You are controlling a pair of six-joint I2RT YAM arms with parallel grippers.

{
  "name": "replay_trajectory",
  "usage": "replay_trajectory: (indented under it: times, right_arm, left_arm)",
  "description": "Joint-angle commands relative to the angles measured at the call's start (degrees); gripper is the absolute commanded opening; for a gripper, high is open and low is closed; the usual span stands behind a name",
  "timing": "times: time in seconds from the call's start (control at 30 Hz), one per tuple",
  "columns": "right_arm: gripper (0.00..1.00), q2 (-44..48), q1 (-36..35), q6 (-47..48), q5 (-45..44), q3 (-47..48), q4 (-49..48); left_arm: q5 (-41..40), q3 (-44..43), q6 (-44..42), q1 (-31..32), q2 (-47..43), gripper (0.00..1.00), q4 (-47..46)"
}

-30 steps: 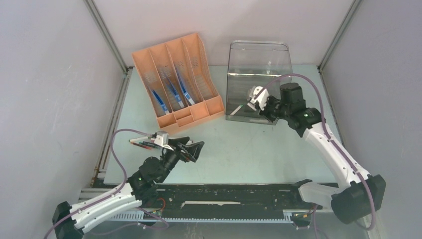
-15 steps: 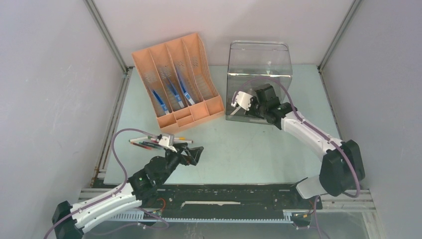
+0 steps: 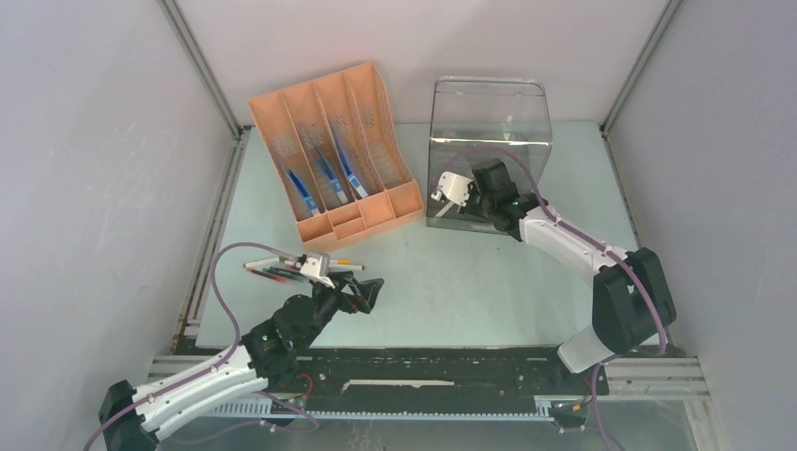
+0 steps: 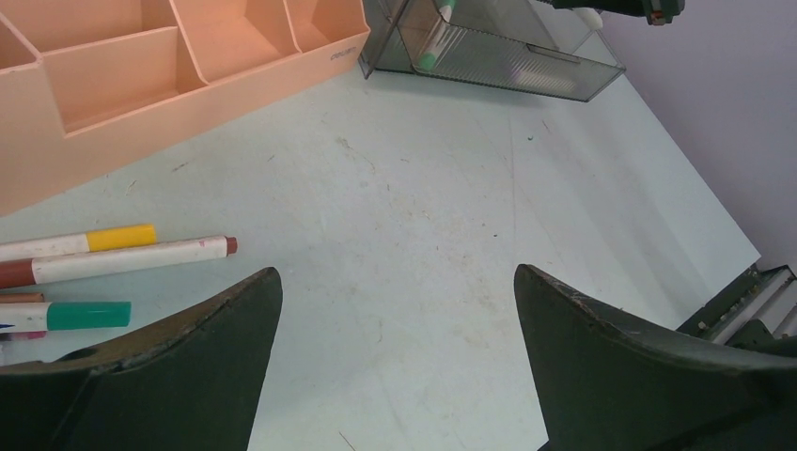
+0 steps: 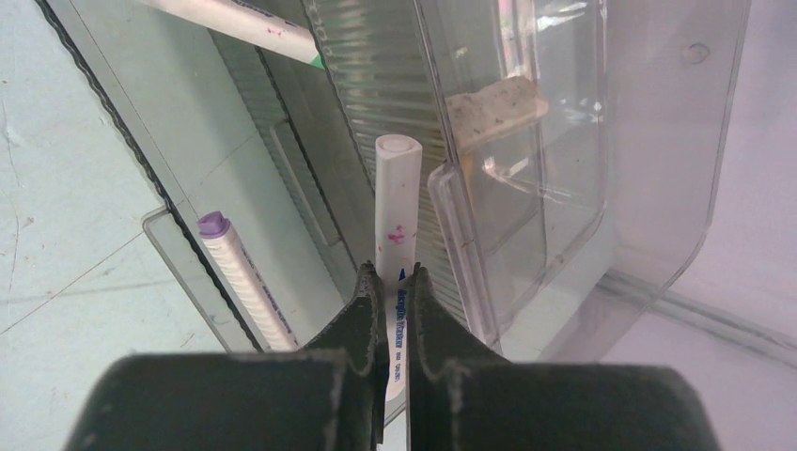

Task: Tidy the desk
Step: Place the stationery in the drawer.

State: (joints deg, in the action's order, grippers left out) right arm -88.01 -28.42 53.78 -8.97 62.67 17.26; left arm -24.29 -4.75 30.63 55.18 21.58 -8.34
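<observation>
- A black rail strip (image 3: pixel 423 371) runs along the near edge of the desk (image 3: pixel 470 282), a pale mint-green tabletop that fills the enclosure floor. The bases of both arms are set at this edge.
- The left gripper (image 4: pixel 395 274) is seen low over the near-left part of the desk. Its jaws are spread wide, with nothing between them but bare tabletop.
- A loose group of markers (image 3: pixel 268 271) lies on the desk just to the left of that gripper. In the left wrist view a yellow-banded marker (image 4: pixel 85 240), a brown-capped marker (image 4: pixel 122 258) and a green-banded marker (image 4: pixel 66 315) are made out side by side. The rest of the group is cut off by the picture edge.
- Farther back, on the left half of the desk, stands an orange organiser (image 3: pixel 362 221) with tall slots behind and small open compartments in front. Blue pens (image 3: pixel 301 188) are seen in three of the tall slots.
- To the right of the organiser, just beside it, stands a clear plastic bin (image 3: pixel 489 103).
- The right arm is stretched across the desk into the front of this bin. The right gripper (image 5: pixel 388 272) is closed narrowly on a white marker (image 5: pixel 395 188), which points into the bin.
- Inside the bin's low front part a purple-capped marker (image 5: pixel 246 282) lies just beside the held one. A green-tipped marker (image 5: pixel 235 21) lies deeper in.
</observation>
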Motion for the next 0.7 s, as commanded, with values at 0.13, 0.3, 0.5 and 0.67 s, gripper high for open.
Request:
replay_trajectory:
  times: [0.13, 0.3, 0.5, 0.67]
  right_arm:
    - [0.07, -2.27, -1.52, 3.16, -2.15, 2.48, -2.85]
    - [0.32, -3.86, -1.88, 2.36, -4.18, 2.56, -3.53]
    - [0.62, 1.46, -3.0, -2.77, -1.26, 2.55, 2.33]
    - [0.63, 9.38, -3.61, -9.01, 5.26, 2.56, 10.72]
  left_arm:
    - [-0.06, -1.74, 1.51, -0.4, 0.01, 1.0, -0.53]
    - [0.64, -1.73, 2.46, -0.42, 0.08, 1.0, -0.1]
    - [1.45, -2.32, 3.9, -0.66, 0.18, 1.0, 1.69]
    - [3.05, -3.02, 6.23, -1.6, 0.97, 1.0, 3.66]
